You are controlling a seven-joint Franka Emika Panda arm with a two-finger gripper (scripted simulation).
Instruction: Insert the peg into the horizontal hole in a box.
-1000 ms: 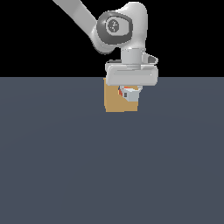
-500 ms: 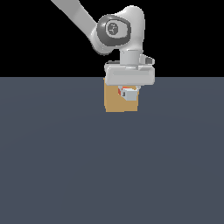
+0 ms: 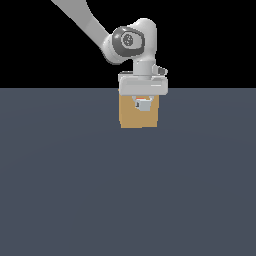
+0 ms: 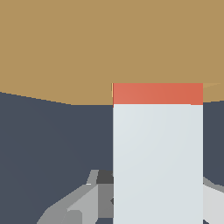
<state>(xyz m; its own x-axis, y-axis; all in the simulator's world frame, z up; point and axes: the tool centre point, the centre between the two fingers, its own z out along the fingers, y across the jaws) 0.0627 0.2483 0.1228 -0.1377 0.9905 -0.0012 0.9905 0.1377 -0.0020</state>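
Can't really make out the hole at all, the gripper [image 3: 142, 103] sits right in front of the box [image 3: 131, 118]. The peg's [image 4: 157, 144] orange end is in plain sight, and its white end runs off the wrist view's edge.

A plain dark grey-blue floor [image 3: 128, 200] stretches beneath a black backdrop [image 3: 40, 60].

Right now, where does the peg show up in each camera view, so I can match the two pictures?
Exterior view: the peg is a small white and orange-red patch just under the gripper, in front of the upper face of the tan box.
Wrist view: the peg stands right of the picture's middle as a broad white bar, its orange-red part meeting the box.
Shared landmark: the tan box.
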